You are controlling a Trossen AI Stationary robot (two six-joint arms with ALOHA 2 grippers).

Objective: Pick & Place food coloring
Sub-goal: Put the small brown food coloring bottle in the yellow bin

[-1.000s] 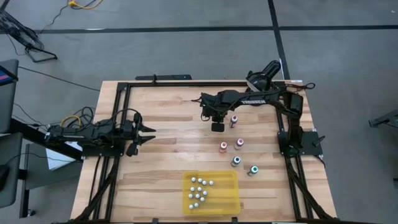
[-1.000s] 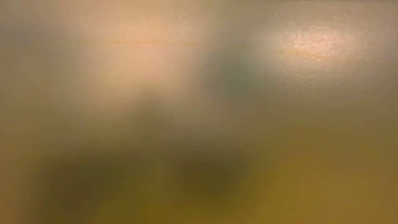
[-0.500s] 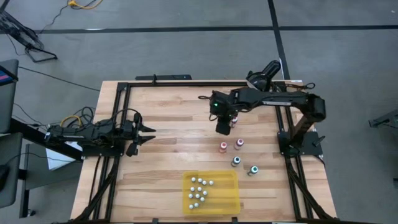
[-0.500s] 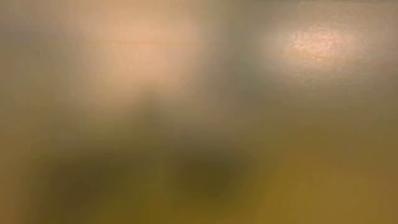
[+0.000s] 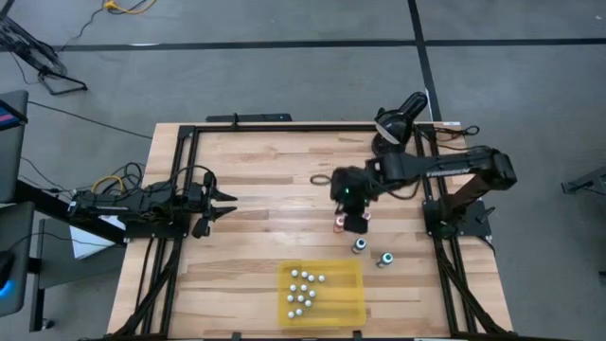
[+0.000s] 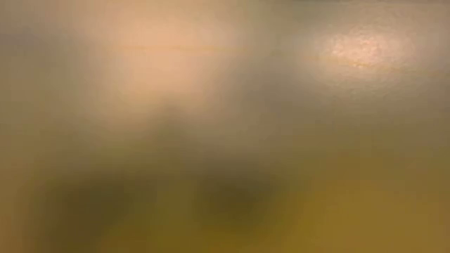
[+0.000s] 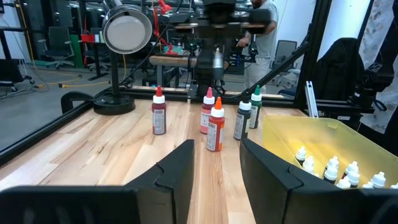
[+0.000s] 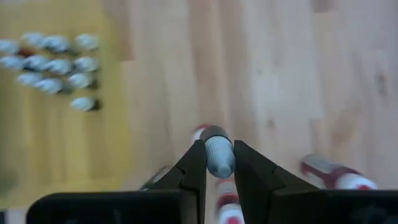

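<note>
High view: the right gripper [image 5: 353,224], at mid-table 1 second ago, now hangs nearer the yellow tray [image 5: 352,301], above the loose bottles. 4 loose bottles show here: orange-capped [image 5: 339,225], pink-capped, dark [image 5: 360,246], teal-capped [image 5: 385,259]. About 11 white-capped bottles [image 5: 301,289] sit in the tray. The left gripper [image 5: 227,203] waits unmoved, fingers apart.

Low view: only blur.

Left wrist view: 5 bottles [image 7: 215,127] stand on the table.

Right wrist view: fingers [image 8: 194,167] clamp a pale-capped bottle [image 8: 218,154].

Low view: only a blur of tan, grey and yellow shows.
</note>
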